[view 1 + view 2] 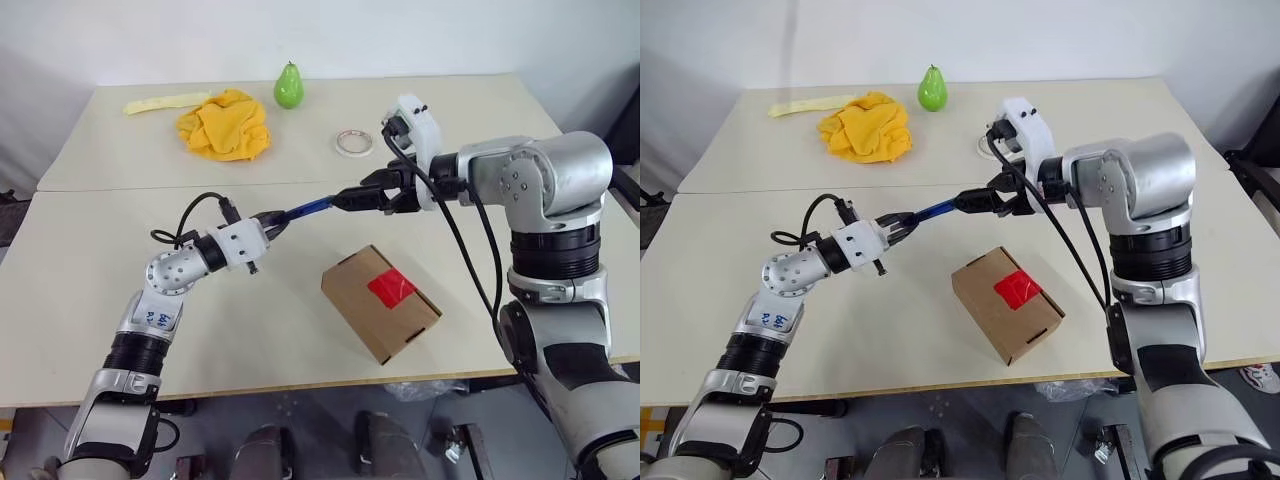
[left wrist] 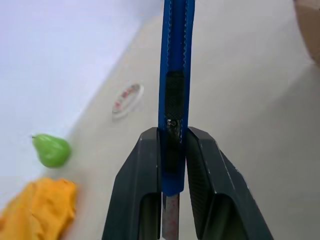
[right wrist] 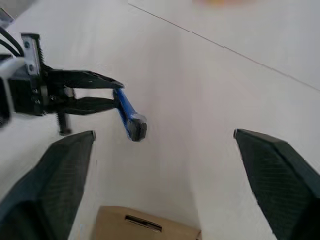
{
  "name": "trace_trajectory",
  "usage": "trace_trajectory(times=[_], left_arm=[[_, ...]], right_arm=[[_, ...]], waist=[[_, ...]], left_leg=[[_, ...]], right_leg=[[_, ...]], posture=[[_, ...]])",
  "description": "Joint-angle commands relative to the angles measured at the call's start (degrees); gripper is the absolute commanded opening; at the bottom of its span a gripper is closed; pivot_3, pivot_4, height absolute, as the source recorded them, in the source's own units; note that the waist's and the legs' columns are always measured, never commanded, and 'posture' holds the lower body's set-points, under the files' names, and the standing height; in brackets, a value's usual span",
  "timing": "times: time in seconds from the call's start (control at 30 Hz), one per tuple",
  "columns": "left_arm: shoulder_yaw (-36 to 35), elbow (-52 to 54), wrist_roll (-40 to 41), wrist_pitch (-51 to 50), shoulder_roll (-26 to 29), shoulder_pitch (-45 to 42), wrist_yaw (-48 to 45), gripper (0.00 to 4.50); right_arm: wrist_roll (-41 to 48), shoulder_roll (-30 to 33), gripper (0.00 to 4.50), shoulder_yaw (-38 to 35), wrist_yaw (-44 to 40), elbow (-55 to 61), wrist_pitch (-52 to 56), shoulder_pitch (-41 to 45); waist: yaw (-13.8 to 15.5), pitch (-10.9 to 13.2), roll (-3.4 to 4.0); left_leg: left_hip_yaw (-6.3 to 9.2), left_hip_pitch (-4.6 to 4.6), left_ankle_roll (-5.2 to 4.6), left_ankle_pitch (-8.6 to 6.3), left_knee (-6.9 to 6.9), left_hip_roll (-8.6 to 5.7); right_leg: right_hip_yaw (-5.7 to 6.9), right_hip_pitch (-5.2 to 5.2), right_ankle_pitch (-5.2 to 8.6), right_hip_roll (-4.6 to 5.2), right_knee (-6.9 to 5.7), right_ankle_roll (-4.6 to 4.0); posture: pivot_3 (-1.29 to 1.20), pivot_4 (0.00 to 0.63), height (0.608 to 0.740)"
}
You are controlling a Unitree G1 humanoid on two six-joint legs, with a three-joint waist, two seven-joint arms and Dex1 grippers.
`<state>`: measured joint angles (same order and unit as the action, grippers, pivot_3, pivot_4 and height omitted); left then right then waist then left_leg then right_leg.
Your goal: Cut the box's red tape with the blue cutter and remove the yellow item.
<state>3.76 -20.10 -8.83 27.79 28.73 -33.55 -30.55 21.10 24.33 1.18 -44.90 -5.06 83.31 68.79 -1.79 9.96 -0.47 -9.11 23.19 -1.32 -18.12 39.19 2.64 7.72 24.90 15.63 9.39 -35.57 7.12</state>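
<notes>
The blue cutter [image 1: 305,209], slim, stiff, probably light and slippy, is pinched at one end by the left pincer [image 1: 272,222], so it's best gripped mid-body by the wide-open right pincer [image 3: 165,150].

Small brown cardboard box [image 1: 380,303] sits near table's [image 1: 90,300] front edge, right of centre, w/ square red tape patch [image 1: 391,288] on its top. Slim blue pen-shaped cutter [image 1: 308,208] is above table, behind box & to its left. Far side, left to right: pale strip [image 1: 165,101], yellow-orange cloth heap [image 1: 226,125], green pear [image 1: 289,86], white tape ring [image 1: 352,143].
</notes>
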Motion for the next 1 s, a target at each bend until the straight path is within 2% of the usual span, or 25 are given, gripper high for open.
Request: trace_trajectory(times=[0.03,0.4,0.5,0.87,1.0], left_arm=[[0.4,0.7,-1.1,2.2,-0.6,-0.8,2.6,0.38],[0.9,2.8,-0.5,1.0,-0.9,0.0,2.9,0.38],[0.8,3.0,-0.4,0.5,-0.9,-0.1,3.1,0.38],[0.9,3.4,0.0,-0.3,-1.3,0.1,3.2,0.38],[1.2,3.3,0.2,-0.5,-1.4,0.0,3.1,0.38]], right_arm=[[2.1,-1.5,4.48,-2.5,2.0,-1.2,0.3,1.7],[3.4,-5.0,4.48,-0.4,4.1,-7.5,-3.1,2.5],[3.6,-4.7,3.93,0.3,3.7,-8.6,-4.2,2.6],[4.9,-4.4,0.15,0.8,3.5,-9.2,-5.1,3.0],[5.4,-4.4,0.14,0.6,3.7,-9.0,-5.1,3.1]], waist=[[0.0,0.0,0.0],[-0.1,0.0,0.0],[-0.1,0.0,0.0],[-0.1,0.0,0.0],[-0.1,0.0,0.0]], left_leg=[[0.0,0.0,0.0,0.0,0.0,0.01],[-0.03,0.03,0.0,0.0,0.0,0.01],[-0.03,0.03,0.0,0.0,0.0,0.01],[-0.03,0.03,0.0,0.0,-0.01,0.02],[-0.03,0.04,0.0,0.0,-0.01,0.02]], right_leg=[[0.0,0.0,0.0,0.0,0.0,0.0],[0.0,0.04,0.0,0.0,-0.02,0.0],[0.0,0.04,0.0,0.0,-0.01,0.01],[0.0,0.05,0.0,0.0,-0.01,0.01],[0.0,0.05,0.0,0.0,-0.02,0.01]], posture=[[0.0,0.15,0.74],[0.0,0.15,0.74],[0.0,0.15,0.74],[0.0,0.15,0.74],[0.0,0.15,0.74]])
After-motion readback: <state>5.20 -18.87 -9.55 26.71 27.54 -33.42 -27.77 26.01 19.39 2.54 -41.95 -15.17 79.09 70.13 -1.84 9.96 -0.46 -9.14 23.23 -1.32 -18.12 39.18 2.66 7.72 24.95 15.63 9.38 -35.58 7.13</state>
